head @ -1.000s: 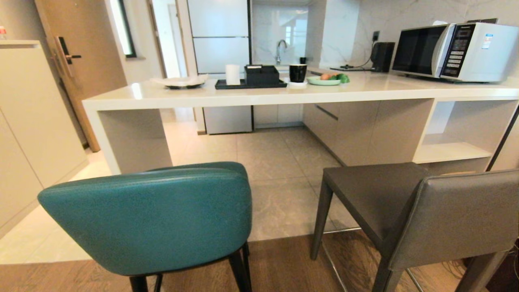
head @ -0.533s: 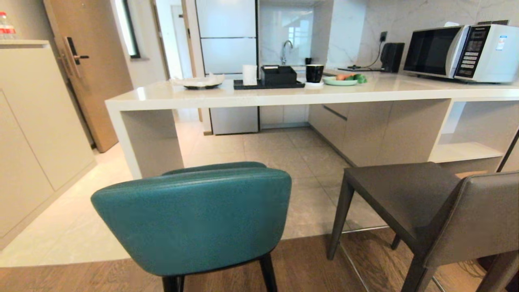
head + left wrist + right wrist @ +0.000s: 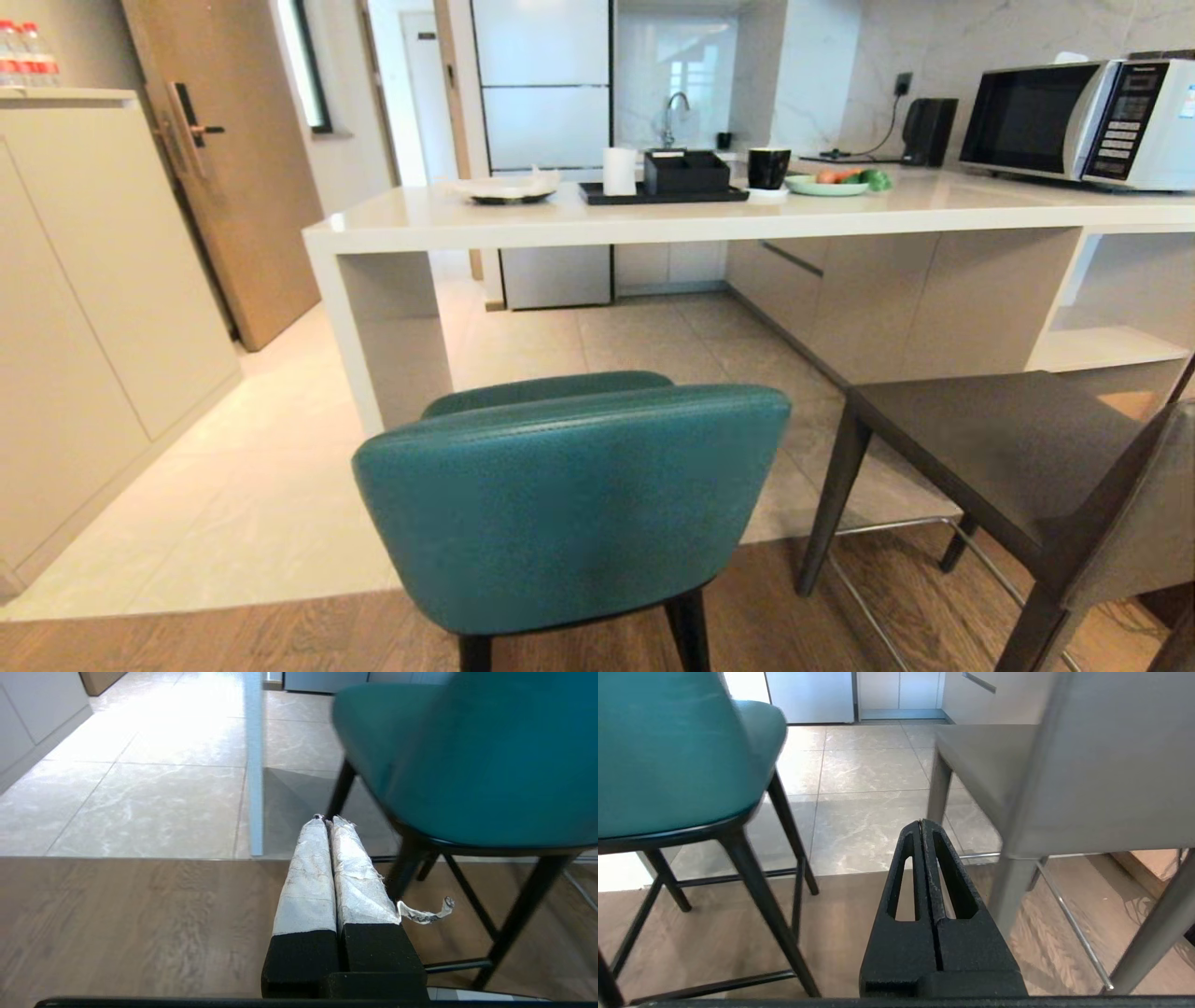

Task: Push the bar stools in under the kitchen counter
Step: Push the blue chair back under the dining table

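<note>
Teal padded bar stool with curved back and thin black legs [image 3: 569, 504] standing on the wood floor, well short of the long glossy off-white stone-look surface [image 3: 653, 222]. Grey leather stool with square back and straight grey legs [image 3: 1018, 467] just beside it on the right, likewise not under the surface. Left end effector [image 3: 325, 820], tape-wrapped fingers pressed together, low beside the teal stool's legs. Right end effector [image 3: 921, 823], black fingers together, low between both stools, holding nothing.
</note>
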Controlling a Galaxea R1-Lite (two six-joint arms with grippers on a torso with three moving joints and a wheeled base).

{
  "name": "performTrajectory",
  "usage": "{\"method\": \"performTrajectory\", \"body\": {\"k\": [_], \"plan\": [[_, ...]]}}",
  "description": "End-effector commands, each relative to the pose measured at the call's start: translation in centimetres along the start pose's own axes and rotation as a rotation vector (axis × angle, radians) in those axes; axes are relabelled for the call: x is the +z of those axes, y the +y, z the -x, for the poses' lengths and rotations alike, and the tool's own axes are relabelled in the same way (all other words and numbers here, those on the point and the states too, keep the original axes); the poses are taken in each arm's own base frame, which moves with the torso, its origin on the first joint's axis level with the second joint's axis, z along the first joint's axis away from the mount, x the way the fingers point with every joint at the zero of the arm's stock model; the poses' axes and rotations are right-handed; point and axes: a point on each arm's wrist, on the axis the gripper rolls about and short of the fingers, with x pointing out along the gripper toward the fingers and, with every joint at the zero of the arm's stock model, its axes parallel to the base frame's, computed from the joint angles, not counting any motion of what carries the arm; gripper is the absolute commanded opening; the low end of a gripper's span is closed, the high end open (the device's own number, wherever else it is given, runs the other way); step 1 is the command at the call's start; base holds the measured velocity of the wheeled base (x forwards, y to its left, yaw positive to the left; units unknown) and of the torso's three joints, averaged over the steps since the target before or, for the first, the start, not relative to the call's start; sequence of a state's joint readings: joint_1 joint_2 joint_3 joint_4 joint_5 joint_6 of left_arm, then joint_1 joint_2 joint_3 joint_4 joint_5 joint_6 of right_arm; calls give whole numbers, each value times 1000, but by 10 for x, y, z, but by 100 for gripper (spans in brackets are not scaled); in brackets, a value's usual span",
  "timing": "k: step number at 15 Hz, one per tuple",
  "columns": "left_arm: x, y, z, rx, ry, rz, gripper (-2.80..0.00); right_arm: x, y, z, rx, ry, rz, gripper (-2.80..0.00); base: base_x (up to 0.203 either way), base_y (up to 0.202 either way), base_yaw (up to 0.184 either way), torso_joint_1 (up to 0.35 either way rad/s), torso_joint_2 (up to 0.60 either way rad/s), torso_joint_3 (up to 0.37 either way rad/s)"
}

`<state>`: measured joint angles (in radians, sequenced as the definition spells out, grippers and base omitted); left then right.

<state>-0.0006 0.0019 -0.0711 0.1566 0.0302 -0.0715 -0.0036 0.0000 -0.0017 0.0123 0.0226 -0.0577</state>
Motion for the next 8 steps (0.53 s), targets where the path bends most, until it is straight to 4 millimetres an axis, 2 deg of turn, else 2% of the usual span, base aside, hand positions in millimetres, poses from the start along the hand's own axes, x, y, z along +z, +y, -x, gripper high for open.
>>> {"method": "performTrajectory", "body": {"k": [1, 8], "plan": [[0, 0, 0, 1, 1, 1, -280, 0, 0, 0, 1, 0, 1, -280, 0, 140, 0, 5, 1, 3], [0, 0, 0, 1, 1, -1, -280, 0, 0, 0, -1, -1, -1, -280, 0, 9, 0, 0, 0, 1]]}}
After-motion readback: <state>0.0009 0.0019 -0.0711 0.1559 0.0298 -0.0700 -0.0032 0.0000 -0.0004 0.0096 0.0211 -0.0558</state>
